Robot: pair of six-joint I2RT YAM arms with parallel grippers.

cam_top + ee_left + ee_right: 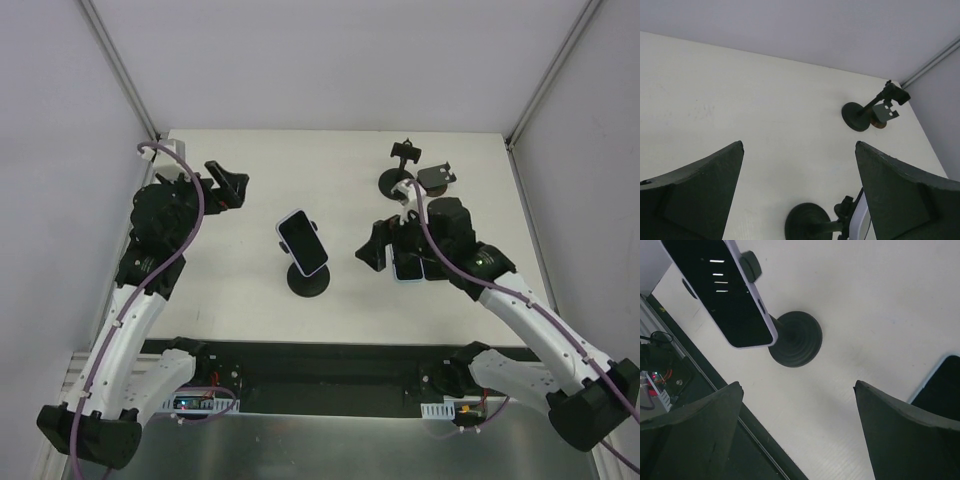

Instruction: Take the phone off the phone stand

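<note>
From above, the black-screened smartphone in a pale lilac case (303, 243) sits tilted in the clamp of the black round-based phone stand (310, 281) at mid-table. The left gripper (228, 187) hangs well to its left. The right gripper (372, 250) is near the stand's right side and does not touch it. A second dark phone with a white edge (408, 270) lies on the white table (230, 310), partly under the right wrist. An empty black stand (398, 168) is at the far edge. How far either claw is spread is hard to read here.

The left wrist camera shows its two dark fingers (695, 195) wide apart with nothing between them. Past them are the empty stand and, low in the picture, the occupied stand's base with only a sliver of the phone's edge.

The right wrist camera shows its fingers (695, 435) also released and empty. The clamped phone's screen is seen close from the side, and the second phone lies flat at the right.
</note>
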